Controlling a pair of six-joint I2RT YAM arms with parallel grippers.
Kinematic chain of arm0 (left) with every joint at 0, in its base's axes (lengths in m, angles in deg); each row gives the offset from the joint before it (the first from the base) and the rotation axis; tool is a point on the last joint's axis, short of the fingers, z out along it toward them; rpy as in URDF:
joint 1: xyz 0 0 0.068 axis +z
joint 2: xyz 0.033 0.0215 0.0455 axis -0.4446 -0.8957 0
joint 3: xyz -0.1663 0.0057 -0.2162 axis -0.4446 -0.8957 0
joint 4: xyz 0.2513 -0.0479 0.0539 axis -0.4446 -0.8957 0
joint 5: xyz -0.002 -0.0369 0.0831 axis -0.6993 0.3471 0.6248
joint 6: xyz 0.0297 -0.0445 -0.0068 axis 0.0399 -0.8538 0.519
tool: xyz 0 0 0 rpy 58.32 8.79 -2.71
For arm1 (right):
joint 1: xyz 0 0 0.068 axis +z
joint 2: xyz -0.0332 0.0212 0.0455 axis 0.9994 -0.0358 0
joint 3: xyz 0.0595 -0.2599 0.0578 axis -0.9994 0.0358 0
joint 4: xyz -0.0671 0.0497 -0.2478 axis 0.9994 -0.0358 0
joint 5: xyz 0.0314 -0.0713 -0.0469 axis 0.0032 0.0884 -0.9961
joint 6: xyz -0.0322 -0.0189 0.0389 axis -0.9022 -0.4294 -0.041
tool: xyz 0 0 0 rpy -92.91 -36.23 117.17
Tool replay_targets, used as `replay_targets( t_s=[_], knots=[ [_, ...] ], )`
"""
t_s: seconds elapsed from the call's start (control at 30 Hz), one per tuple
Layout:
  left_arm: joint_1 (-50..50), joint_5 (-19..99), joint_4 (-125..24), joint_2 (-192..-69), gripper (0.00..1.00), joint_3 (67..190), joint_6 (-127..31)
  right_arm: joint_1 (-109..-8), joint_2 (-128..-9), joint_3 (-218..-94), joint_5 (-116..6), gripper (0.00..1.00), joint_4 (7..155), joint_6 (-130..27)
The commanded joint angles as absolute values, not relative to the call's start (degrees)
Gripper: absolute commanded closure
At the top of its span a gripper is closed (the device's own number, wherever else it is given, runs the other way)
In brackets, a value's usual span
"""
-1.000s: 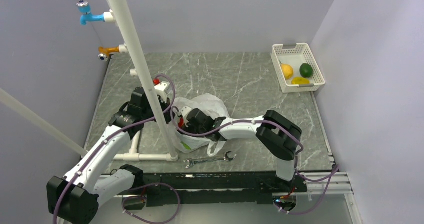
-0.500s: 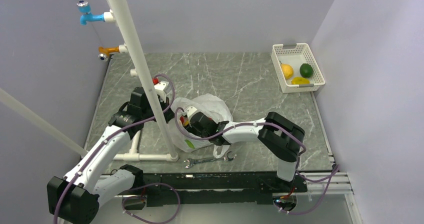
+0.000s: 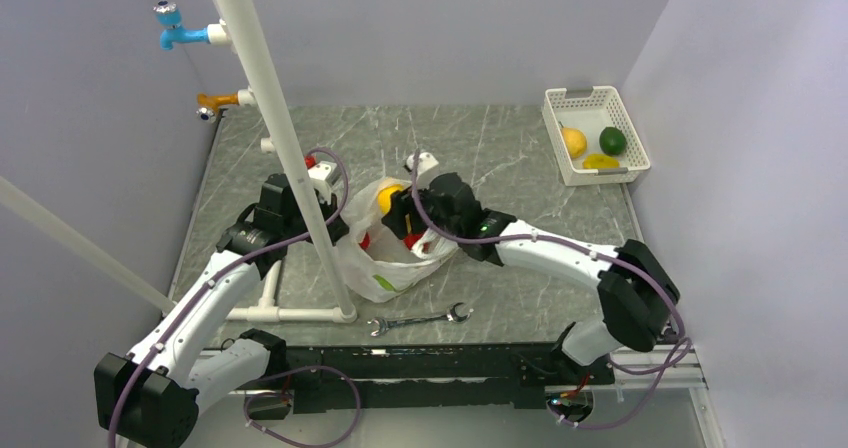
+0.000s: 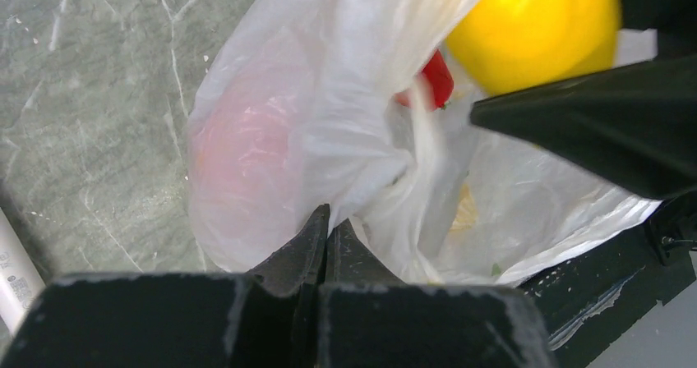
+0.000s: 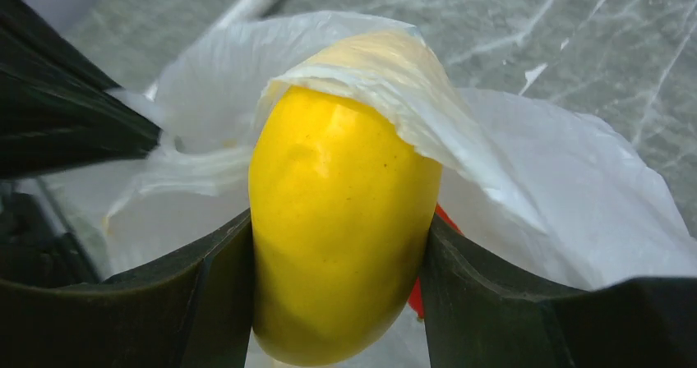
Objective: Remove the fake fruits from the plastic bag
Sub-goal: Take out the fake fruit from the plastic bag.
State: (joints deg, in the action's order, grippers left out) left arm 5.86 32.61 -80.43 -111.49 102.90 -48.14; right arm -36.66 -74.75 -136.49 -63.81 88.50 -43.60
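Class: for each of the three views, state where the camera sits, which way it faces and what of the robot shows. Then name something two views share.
Top external: above and behind the robot, looking down at the table; both arms show.
Left wrist: on the left arm, facing the plastic bag; left gripper pinches it.
Right wrist: on the right arm, facing the bag; right gripper clamps the yellow fruit.
Shared: both wrist views show that fruit.

1. The left gripper (image 4: 327,224) has its two dark fingers pressed together, pinching a fold of the plastic bag (image 4: 345,97).
2. A yellow fruit (image 4: 534,23) shows at the bag's upper right, with a red fruit (image 4: 436,80) just below it.
3. A pinkish round shape (image 4: 242,163) shows through the film on the left.
4. A black pointed part (image 4: 592,121) reaches in from the right.
5. The bag lies on a grey marbled table (image 4: 99,72).
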Motion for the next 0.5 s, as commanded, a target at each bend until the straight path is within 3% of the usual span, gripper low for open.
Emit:
replay_targets(
  t_s=[0.0, 0.23, 0.47],
  knots=[
    [6.2, 32.6, -78.8, -111.4, 1.00, 103.2, -47.7, -40.1, -70.3, -134.1, -52.3, 0.95, 95.1, -38.6],
    [6.4, 32.1, -78.5, -111.6, 1.00, 103.2, -47.9, -43.4, -69.1, -133.5, -33.3, 0.96, 102.0, -33.3],
    [6.6, 31.9, -78.5, -111.6, 1.00, 103.2, -47.9, -45.9, -70.2, -133.6, -12.2, 0.96, 117.9, -23.2]
  ],
)
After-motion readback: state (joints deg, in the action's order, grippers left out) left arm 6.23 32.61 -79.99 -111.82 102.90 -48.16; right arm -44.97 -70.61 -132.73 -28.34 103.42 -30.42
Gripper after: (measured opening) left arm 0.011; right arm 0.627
